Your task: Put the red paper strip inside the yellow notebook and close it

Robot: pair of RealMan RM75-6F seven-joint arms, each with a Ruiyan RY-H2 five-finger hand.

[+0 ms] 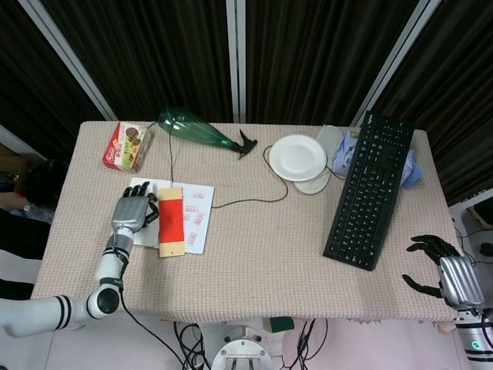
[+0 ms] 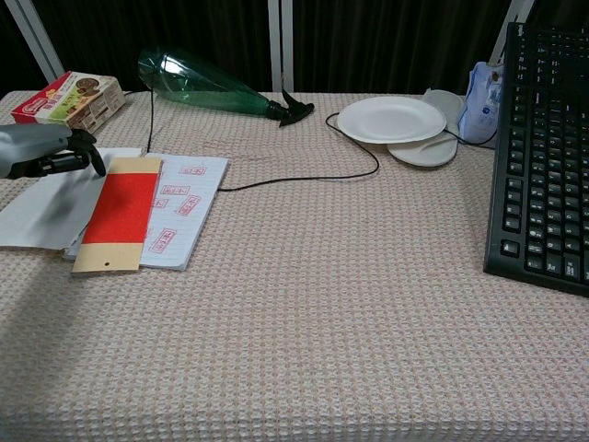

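Observation:
The notebook (image 1: 199,218) lies open near the table's left side, its right page (image 2: 187,214) white with red stamps. A red paper strip (image 1: 171,222) with tan ends lies lengthwise down the notebook's middle (image 2: 121,207), free of any hand. My left hand (image 1: 131,211) hovers over the left page just beside the strip, fingers apart and holding nothing; in the chest view the left hand (image 2: 48,153) shows at the left edge. My right hand (image 1: 444,273) hangs off the table's right front corner, fingers spread, empty. The notebook's cover is hidden.
A snack box (image 1: 127,145) and a green plastic bottle (image 1: 196,131) lie behind the notebook. A black cable (image 2: 313,171) curves across the middle. A white plate (image 1: 297,157), a blue packet (image 2: 479,99) and a black keyboard (image 1: 370,189) fill the right side.

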